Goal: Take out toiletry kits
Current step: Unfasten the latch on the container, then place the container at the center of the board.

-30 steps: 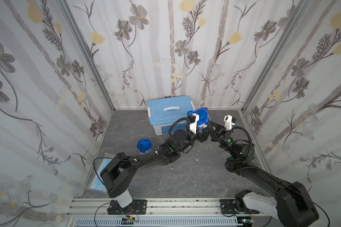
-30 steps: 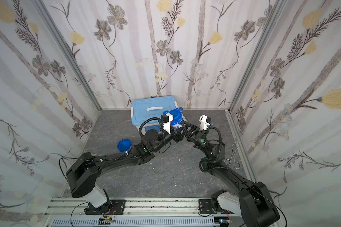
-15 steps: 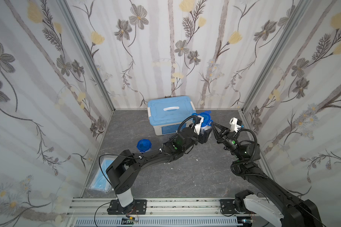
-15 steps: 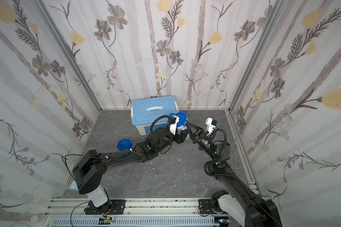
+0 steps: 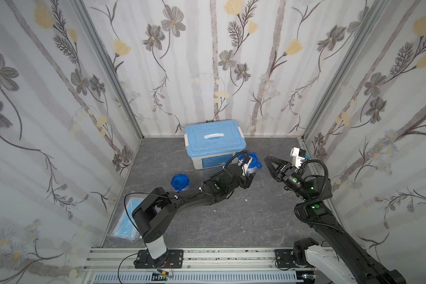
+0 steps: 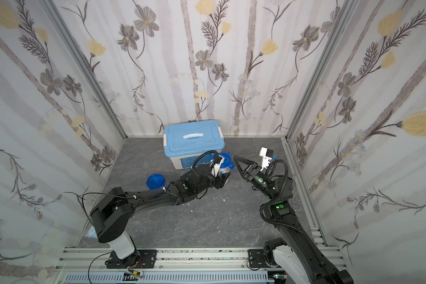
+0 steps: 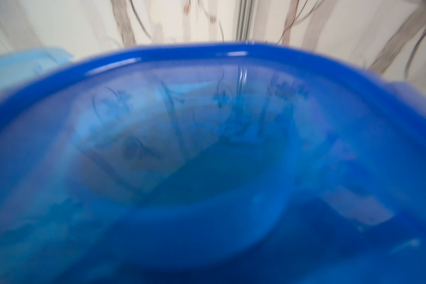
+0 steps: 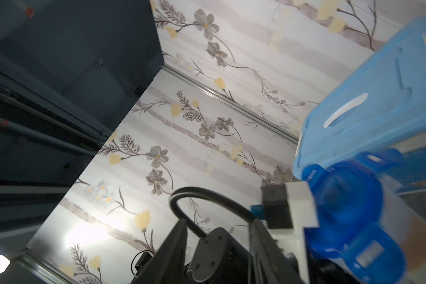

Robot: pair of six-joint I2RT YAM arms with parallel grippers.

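One toiletry kit, a translucent cup with a blue tabbed lid, is held in the air by the box's front right corner. My left gripper is shut on its body. Its lid fills the left wrist view, blurred, hiding the jaws there. My right gripper hangs open a short way right of that cup, touching nothing. In the right wrist view the open right gripper faces the left wrist, with the cup beside it. A second blue-lidded cup stands on the floor to the left.
A large white box with a light-blue lid stands shut against the back wall. A flat bag of blue face masks lies at the front left, beside the left arm's base. Papered walls close in three sides.
My right gripper has opened and drawn back to the right, away from the cup. The left gripper has carried the cup down.
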